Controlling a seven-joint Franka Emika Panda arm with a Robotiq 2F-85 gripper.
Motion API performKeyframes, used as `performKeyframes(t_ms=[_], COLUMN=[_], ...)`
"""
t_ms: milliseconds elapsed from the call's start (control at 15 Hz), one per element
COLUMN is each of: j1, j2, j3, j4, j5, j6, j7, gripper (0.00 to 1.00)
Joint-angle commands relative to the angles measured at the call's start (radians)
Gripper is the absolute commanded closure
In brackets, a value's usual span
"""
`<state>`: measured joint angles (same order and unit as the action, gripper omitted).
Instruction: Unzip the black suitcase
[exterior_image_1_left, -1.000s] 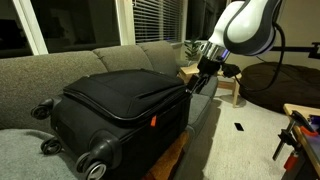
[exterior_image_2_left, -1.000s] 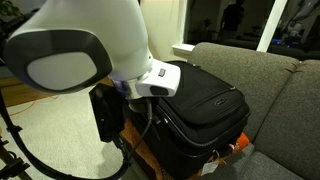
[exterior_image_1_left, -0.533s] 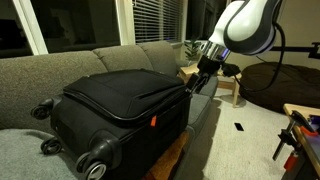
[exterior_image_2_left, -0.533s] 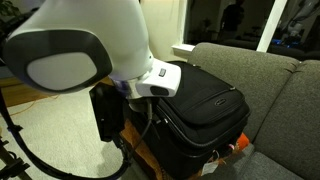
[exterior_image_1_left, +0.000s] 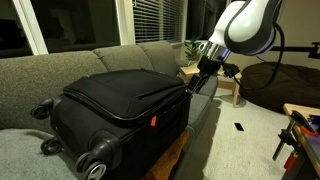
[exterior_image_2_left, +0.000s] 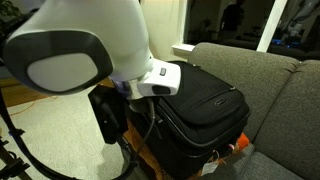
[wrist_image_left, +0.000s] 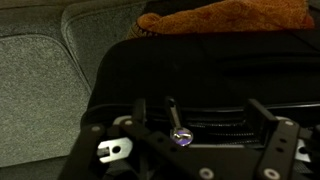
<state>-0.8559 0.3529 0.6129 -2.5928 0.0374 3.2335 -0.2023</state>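
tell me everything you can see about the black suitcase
The black suitcase is a large soft-sided fabric roller case lying flat on the grey couch. Black wheels with grey hubs stick out at one end, a small red tag shows on its side, and a pocket seam crosses its top. The gripper sits at its far edge.

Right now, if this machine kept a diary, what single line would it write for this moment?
task: unzip black suitcase | suitcase: lying on grey couch | claw: at suitcase's edge | zipper pull: between claw fingers, grip unclear | status: unzipping not visibly begun

Black suitcase (exterior_image_2_left: 205, 110) partly behind the arm (exterior_image_2_left: 80, 50)
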Motion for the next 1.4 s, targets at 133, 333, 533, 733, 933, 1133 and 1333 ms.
performKeyframes(t_ms=[133,333,533,733,933,1133,1333], j1=[-0.016,-0.012,-0.009,-0.009,-0.006,-0.006,-0.005], j2=[0.022,0.033,0.040,0.040,0.040,0.042,0.043], j3=[-0.015,-0.014,-0.015,-0.013,-0.016,-0.016,-0.016], j4=[-0.003,0.005,0.010,0.013,0.018,0.021,0.022], j5=[-0.034,-0.034,-0.031,-0.029,-0.028,-0.028,-0.027], j6=[0.016,0.010,0.009,0.009,0.008,0.010,0.011], j7=[-0.061,-0.073,-0.086,-0.090,-0.092,-0.095,-0.096], gripper=[0.00,0.00,0.00,0.00,0.00,0.33,0.53])
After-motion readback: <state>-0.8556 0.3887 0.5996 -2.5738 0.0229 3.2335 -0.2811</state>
